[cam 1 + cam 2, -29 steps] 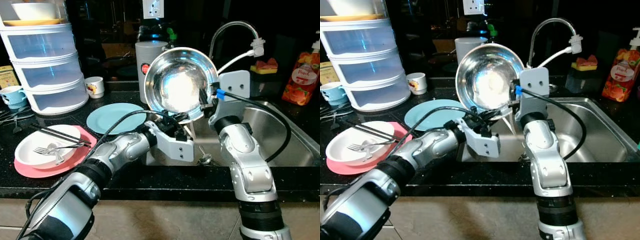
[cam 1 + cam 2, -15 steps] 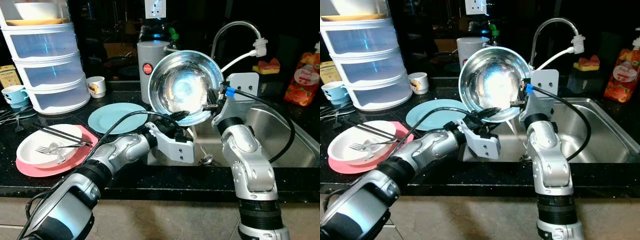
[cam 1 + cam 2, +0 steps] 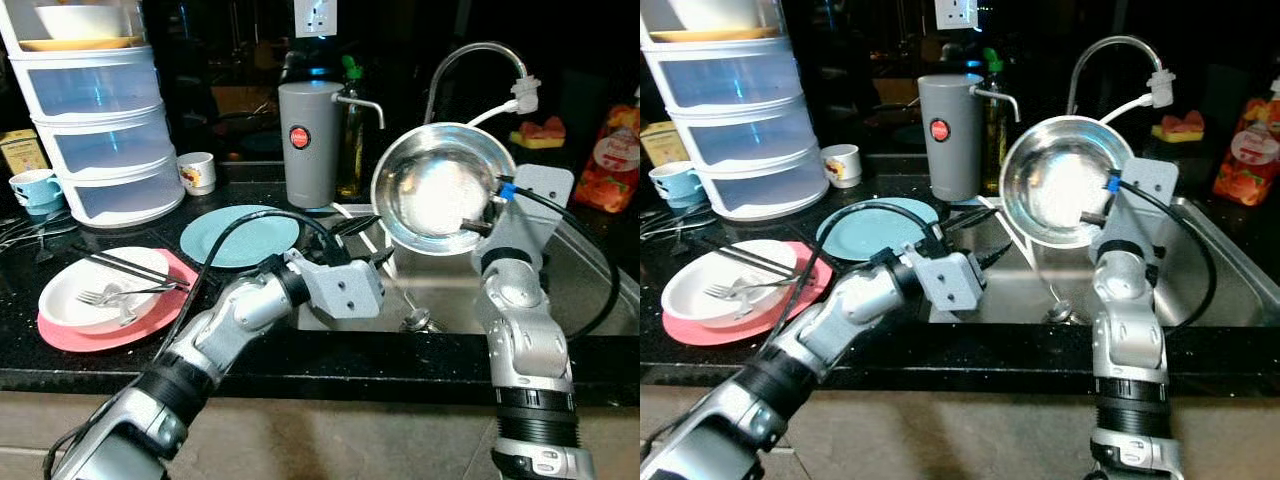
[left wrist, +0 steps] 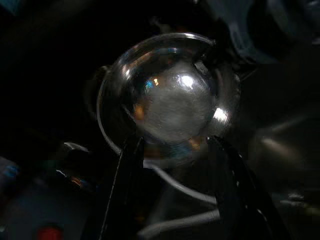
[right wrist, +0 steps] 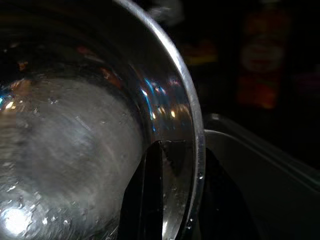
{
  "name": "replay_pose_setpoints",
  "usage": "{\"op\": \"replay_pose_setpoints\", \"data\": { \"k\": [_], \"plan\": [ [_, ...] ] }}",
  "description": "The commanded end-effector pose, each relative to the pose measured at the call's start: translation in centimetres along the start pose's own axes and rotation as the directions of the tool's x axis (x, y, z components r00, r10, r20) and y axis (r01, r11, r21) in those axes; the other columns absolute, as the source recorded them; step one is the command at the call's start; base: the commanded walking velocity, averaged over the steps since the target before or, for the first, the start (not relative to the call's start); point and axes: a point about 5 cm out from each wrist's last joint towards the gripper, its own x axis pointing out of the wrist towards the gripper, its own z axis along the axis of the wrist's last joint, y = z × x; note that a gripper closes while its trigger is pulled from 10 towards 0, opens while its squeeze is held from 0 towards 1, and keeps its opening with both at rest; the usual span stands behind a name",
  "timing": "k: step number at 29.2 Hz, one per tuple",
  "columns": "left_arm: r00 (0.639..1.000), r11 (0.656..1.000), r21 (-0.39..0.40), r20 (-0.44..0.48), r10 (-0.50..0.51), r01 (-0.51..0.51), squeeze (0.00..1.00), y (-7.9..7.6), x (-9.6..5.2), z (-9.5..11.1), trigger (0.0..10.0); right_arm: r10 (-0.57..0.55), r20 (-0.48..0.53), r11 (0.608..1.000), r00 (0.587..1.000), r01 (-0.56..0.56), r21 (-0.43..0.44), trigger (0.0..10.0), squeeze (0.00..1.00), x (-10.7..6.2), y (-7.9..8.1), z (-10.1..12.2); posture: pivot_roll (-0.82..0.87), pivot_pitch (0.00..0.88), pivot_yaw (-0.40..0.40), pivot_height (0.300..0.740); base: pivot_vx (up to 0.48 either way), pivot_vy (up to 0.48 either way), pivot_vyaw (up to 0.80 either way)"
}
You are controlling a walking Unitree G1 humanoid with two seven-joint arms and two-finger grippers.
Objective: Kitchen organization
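Note:
A shiny steel bowl (image 3: 435, 195) hangs tilted on its side above the sink (image 3: 590, 290), its hollow facing me. My right gripper (image 3: 485, 215) is shut on the bowl's right rim; in the right wrist view one finger (image 5: 150, 190) lies inside the bowl and the rim passes between the two. My left gripper (image 3: 385, 258) is open and empty, raised over the sink's left part, apart from the bowl. In the left wrist view the bowl (image 4: 167, 100) shows beyond its spread fingers (image 4: 125, 190).
A faucet (image 3: 470, 60) arches behind the bowl. A grey canister (image 3: 308, 140) and a teal plate (image 3: 240, 235) stand to its left. Further left are a white bowl with a fork (image 3: 95, 290) on a pink plate, and plastic drawers (image 3: 100, 130). A spoon (image 3: 415, 320) lies in the sink.
My left gripper has let go of the bowl and risen a little. My right gripper has carried the bowl to the right, over the sink.

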Motion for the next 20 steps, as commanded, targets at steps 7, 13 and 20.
{"op": "replay_pose_setpoints", "data": {
  "k": [7,13,20],
  "plan": [
    [0.899,0.794,-0.506,-0.425,0.109,-0.336,0.0,1.0,0.7,-3.4,10.0,0.139,-0.131,0.954,0.982,-0.168,-0.248,10.0,0.0,0.2,1.7,-3.7,0.01,0.057,-0.009,0.74,0.0,0.0,0.0],
    [0.833,0.853,-0.369,-0.538,0.126,-0.368,0.0,2.4,1.5,-4.4,10.0,0.296,-0.207,0.868,0.932,-0.353,-0.35,10.0,1.0,-0.9,3.8,-5.9,0.02,0.054,-0.009,0.74,0.0,0.0,0.0],
    [0.728,0.994,0.107,-0.684,0.053,0.028,0.0,5.3,0.3,-6.3,10.0,0.355,-0.025,0.892,0.935,-0.346,-0.29,10.0,0.0,-1.1,5.1,-2.4,0.01,0.042,0.002,0.74,0.0,0.0,0.0]
  ]
}}
